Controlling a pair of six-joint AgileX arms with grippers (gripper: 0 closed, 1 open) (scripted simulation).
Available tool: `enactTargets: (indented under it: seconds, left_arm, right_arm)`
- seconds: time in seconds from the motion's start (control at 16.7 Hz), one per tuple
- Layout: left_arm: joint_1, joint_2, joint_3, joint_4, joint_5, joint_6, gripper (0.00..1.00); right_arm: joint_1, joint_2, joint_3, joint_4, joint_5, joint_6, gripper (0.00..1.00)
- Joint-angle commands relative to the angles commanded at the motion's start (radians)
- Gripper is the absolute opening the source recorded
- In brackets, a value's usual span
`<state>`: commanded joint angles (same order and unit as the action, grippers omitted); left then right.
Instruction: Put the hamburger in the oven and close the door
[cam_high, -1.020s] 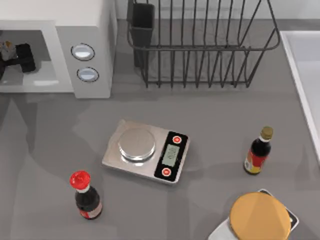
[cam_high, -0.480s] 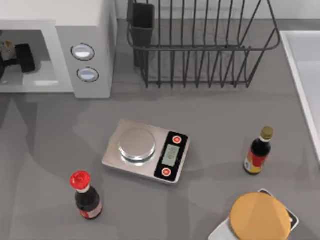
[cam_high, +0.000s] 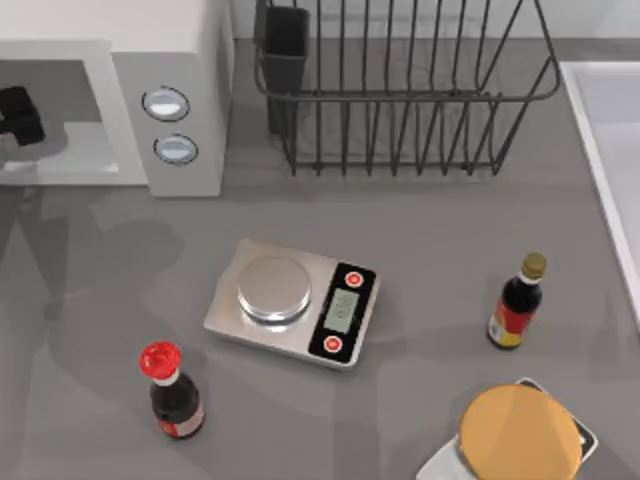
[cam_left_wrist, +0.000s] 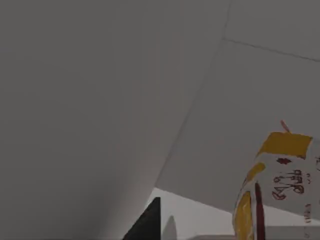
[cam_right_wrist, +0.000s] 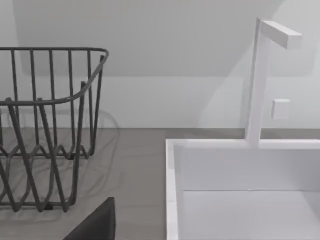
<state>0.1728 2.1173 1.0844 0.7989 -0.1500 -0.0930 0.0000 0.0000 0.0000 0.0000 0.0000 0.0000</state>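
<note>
Grey tabletop (cam_high: 450, 220) runs across the whole scene. At its far left stands the white oven (cam_high: 185, 60), its pale cavity open to the room, two silver knobs (cam_high: 166, 103) on the side panel. The door is not across the opening.

Behind the middle of the table is a dark wire dish rack (cam_high: 400, 90), and a white sink (cam_right_wrist: 240, 200) sits at the right edge. A steel kitchen scale (cam_high: 292, 300) lies mid-table. Near it are a red-capped bottle (cam_high: 172, 395) and a gold-capped bottle (cam_high: 518, 300). A large tan disc on a white base (cam_high: 520, 435) is at the front right.

What has changed is small but telling. A second ago the left gripper (cam_high: 15, 115) sat deeper in the cavity, with a small tan-and-white thing right at its tip. Now the dark gripper has slid toward the cavity's mouth at the table's left edge, and that small thing is no longer with it in the overhead view. I cannot tell how its jaws stand.

From the left wrist, the hamburger (cam_left_wrist: 275, 190) shows close by, yellow and white against the oven's grey inner walls. My judgement is that it has been set down inside and the arm is backing out, which leaves only the door to swing shut. The right arm is parked toward the rack and sink.
</note>
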Motion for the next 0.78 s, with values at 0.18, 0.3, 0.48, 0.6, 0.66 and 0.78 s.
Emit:
enactTargets:
  seconds: [0.18,0.3,0.48,0.6,0.66,0.78]
  left_arm:
    - [0.019,-0.069,-0.066,0.079,-0.010,-0.022,1.00]
    - [0.018,-0.116,-0.105,0.128,-0.008,-0.032,1.00]
    - [0.023,-0.169,-0.174,0.184,-0.010,-0.035,1.00]
    - [0.025,-0.189,-0.232,0.203,-0.010,-0.029,1.00]
    - [0.025,-0.198,-0.260,0.211,-0.008,-0.024,1.00]
    - [0.025,-0.217,-0.318,0.229,-0.002,-0.014,1.00]
  right_arm:
    - [0.000,0.000,0.000,0.000,0.000,0.000,1.00]
    - [0.000,0.000,0.000,0.000,0.000,0.000,1.00]
    - [0.000,0.000,0.000,0.000,0.000,0.000,1.00]
    - [0.000,0.000,0.000,0.000,0.000,0.000,1.00]
    - [0.000,0.000,0.000,0.000,0.000,0.000,1.00]
    - [0.000,0.000,0.000,0.000,0.000,0.000,1.00]
